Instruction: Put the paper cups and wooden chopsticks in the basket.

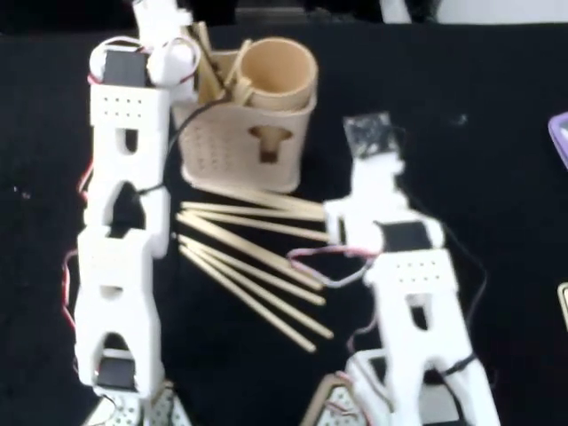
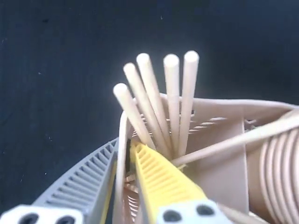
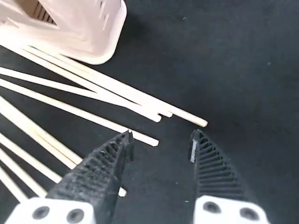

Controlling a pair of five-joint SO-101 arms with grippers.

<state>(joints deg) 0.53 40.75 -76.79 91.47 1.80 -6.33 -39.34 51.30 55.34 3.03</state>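
Because my black right gripper [image 3: 161, 140] hangs spread-fingered with crowded pale round wooden chopsticks [image 3: 70, 107] just ahead, closing might pinch two and scatter others.

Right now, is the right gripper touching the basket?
Apart. The right wrist view shows the open right gripper held clear of the basket, with loose chopsticks and a stretch of black table lying between them.
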